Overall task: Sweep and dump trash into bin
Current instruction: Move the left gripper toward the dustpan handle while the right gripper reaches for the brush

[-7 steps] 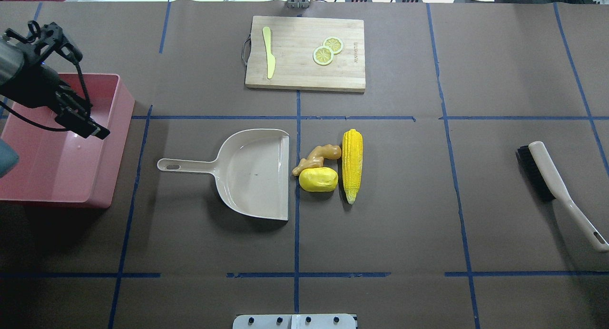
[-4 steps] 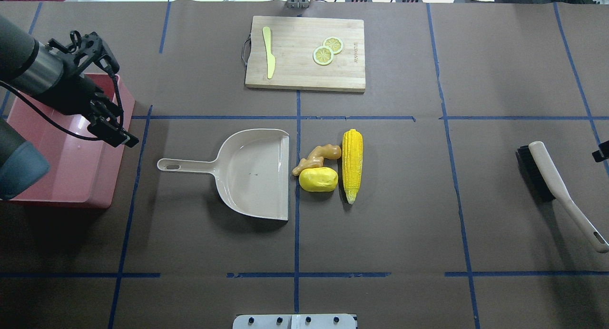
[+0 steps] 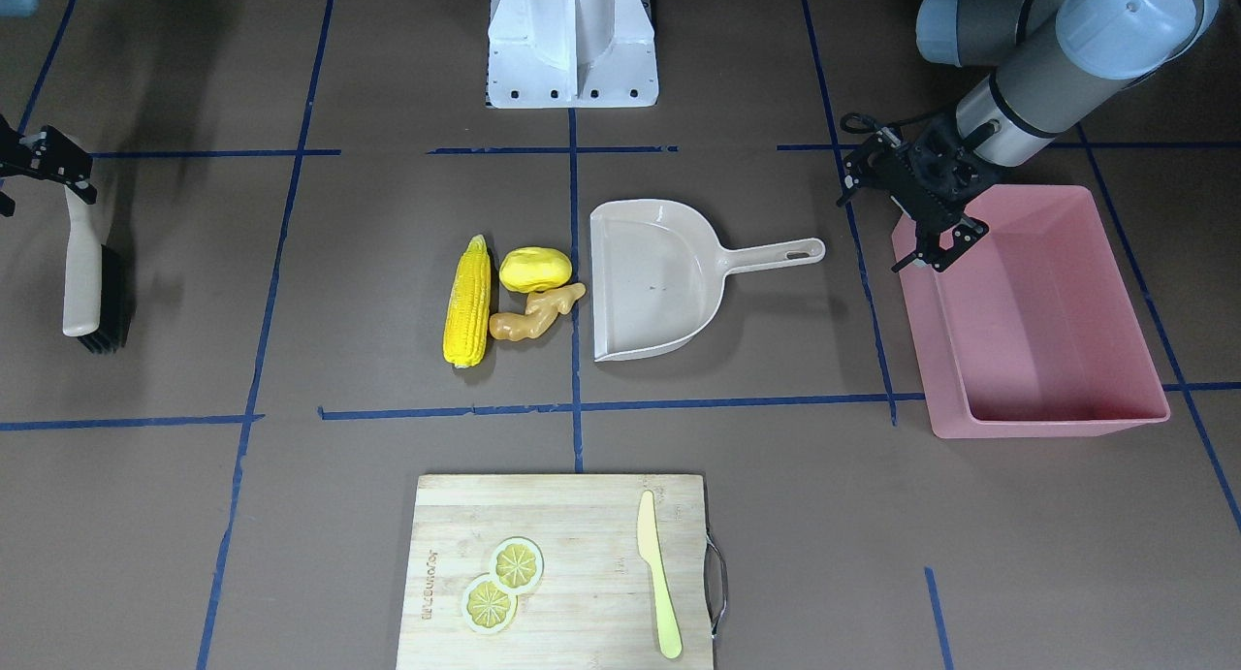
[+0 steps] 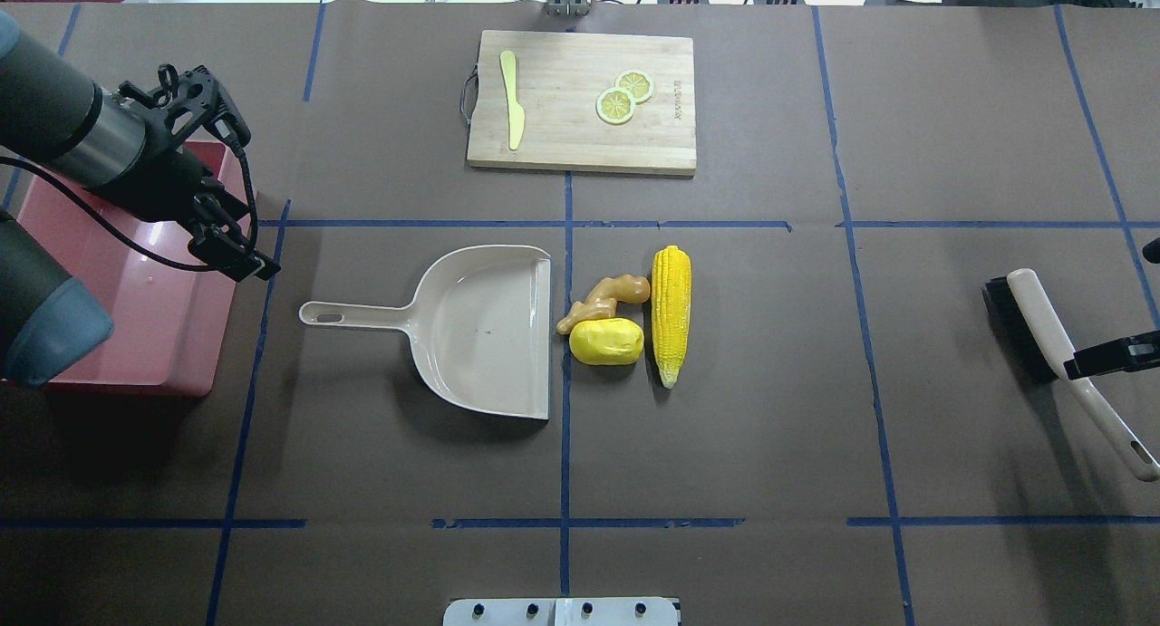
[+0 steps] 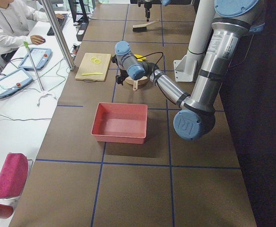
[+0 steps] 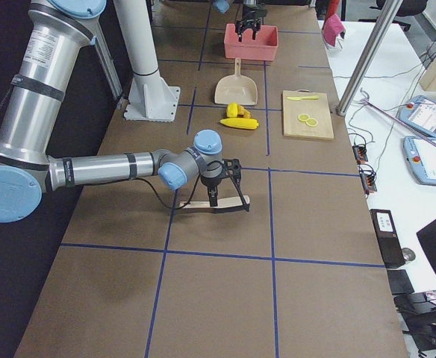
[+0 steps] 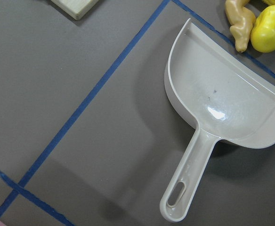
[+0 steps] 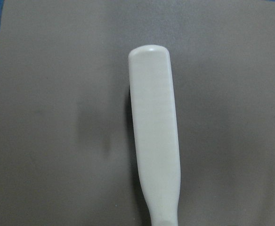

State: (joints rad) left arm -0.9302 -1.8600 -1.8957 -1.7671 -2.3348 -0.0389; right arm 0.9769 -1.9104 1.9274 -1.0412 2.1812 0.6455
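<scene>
The trash lies mid-table: a yellow corn cob (image 4: 671, 313), a yellow potato-like lump (image 4: 607, 341) and a tan ginger root (image 4: 605, 300), right beside the open mouth of the beige dustpan (image 4: 480, 327). The pink bin (image 4: 163, 336) stands at the far left. My left gripper (image 4: 237, 250) is open and empty, above the bin's right rim, short of the dustpan handle (image 7: 189, 179). My right gripper (image 4: 1107, 309) is open, hovering over the handle of the brush (image 4: 1042, 327). The right wrist view shows the back of the brush's head and the start of that handle (image 8: 154, 132).
A wooden cutting board (image 4: 580, 146) with a pale yellow knife (image 4: 512, 110) and two lemon slices (image 4: 623, 99) lies at the far edge. Blue tape lines cross the brown table. An operator sits beyond the table in the exterior left view (image 5: 8, 26).
My left gripper has moved right, from over the bin's middle to its right rim. My right gripper has come in at the right edge, over the brush handle.
</scene>
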